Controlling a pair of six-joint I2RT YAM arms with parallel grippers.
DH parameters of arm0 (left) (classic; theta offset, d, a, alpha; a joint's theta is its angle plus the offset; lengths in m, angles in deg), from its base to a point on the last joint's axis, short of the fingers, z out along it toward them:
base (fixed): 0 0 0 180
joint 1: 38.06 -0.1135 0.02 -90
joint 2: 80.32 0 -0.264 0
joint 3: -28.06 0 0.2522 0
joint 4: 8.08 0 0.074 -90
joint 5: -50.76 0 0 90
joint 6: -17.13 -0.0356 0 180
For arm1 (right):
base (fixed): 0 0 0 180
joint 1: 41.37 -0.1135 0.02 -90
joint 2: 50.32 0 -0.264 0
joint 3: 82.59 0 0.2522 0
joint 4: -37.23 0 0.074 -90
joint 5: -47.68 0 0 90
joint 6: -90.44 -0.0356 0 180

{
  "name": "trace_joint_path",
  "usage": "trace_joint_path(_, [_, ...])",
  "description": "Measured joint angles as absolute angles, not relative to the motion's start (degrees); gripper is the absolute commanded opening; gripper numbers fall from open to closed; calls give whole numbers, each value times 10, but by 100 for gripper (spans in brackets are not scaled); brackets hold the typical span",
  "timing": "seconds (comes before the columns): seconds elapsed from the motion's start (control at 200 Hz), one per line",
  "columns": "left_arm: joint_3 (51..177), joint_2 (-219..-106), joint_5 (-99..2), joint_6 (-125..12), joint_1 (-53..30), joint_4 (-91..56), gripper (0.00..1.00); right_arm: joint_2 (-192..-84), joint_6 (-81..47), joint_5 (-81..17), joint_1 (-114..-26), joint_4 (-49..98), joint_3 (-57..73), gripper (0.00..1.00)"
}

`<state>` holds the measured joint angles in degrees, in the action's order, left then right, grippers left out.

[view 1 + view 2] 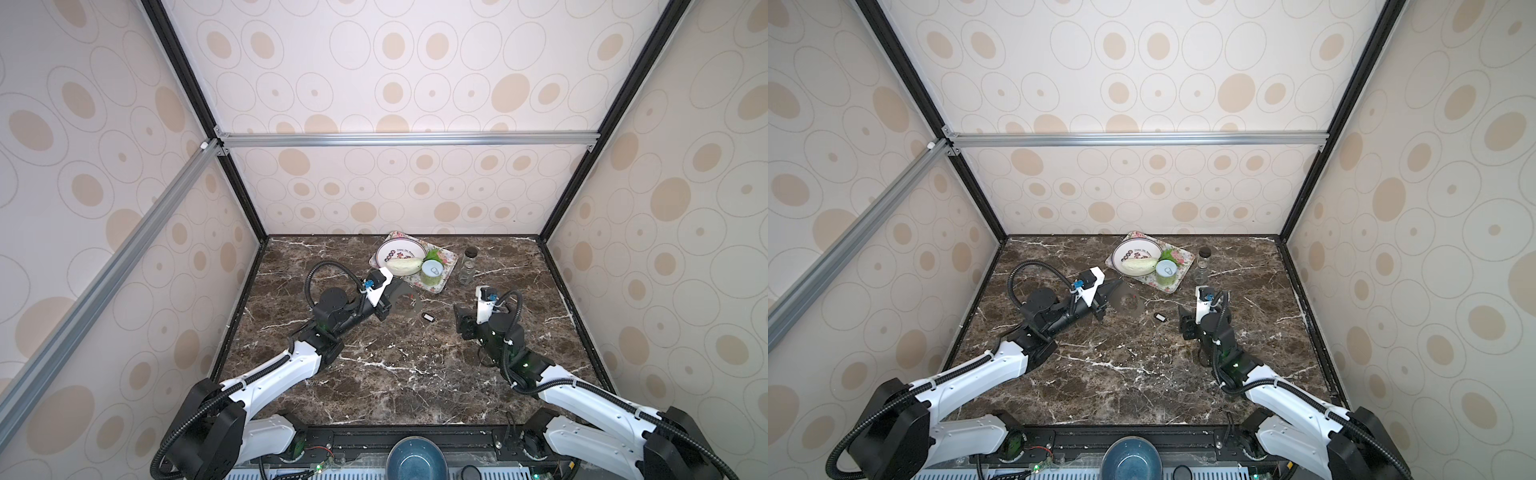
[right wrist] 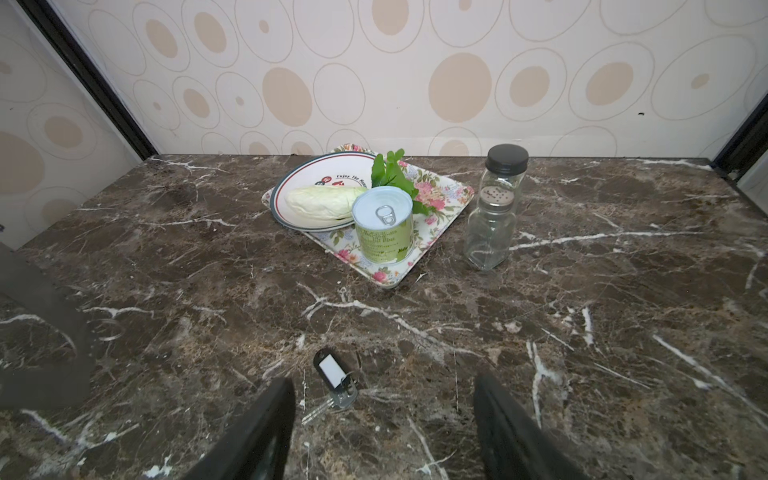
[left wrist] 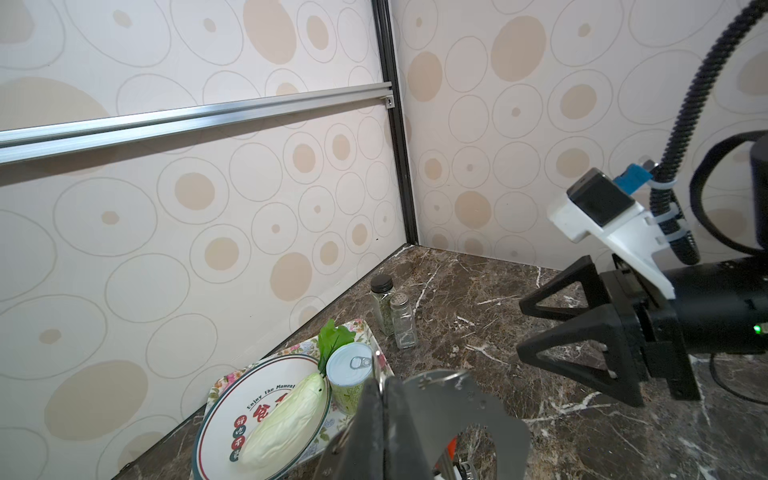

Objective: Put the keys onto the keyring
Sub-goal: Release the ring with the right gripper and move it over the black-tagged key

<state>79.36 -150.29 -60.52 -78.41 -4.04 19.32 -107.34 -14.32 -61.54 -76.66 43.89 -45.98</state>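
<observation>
My left gripper is shut on the rim of the keyring, a flat grey metal oval held above the table in both top views. A red tag shows through the ring's hole, also as a small red spot; I cannot tell whether it hangs on the ring. The key with the black tag and white label lies flat on the marble. My right gripper is open just behind it with nothing between its fingers, to the key's right in a top view.
A floral tray at the back holds a white plate with a cabbage and a green can. Two glass shakers stand right of the tray. A blue bowl sits at the front edge.
</observation>
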Motion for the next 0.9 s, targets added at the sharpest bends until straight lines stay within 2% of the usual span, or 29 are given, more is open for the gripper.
trace_joint_path(0.095, [794, -1503, -603, -785, -40, 192, 0, -1086, -153, -612, -767, 421, -465, 55])
trace_joint_path(0.145, [794, -1503, -603, -785, -40, 192, 0, -1104, -157, -607, -767, 417, -464, 46])
trace_joint_path(0.195, [794, -1503, -604, -785, -40, 192, 0, -1125, -163, -597, -767, 412, -462, 44])
trace_joint_path(0.485, [795, -1505, -595, -788, -40, 191, 0, -1301, -172, -468, -762, 395, -372, 47])
trace_joint_path(0.595, [795, -1505, -590, -788, -41, 191, 0, -1335, -183, -430, -744, 393, -349, 46])
trace_joint_path(0.9, [795, -1505, -582, -791, -42, 191, 0, -1378, -163, -407, -713, 375, -292, 47])
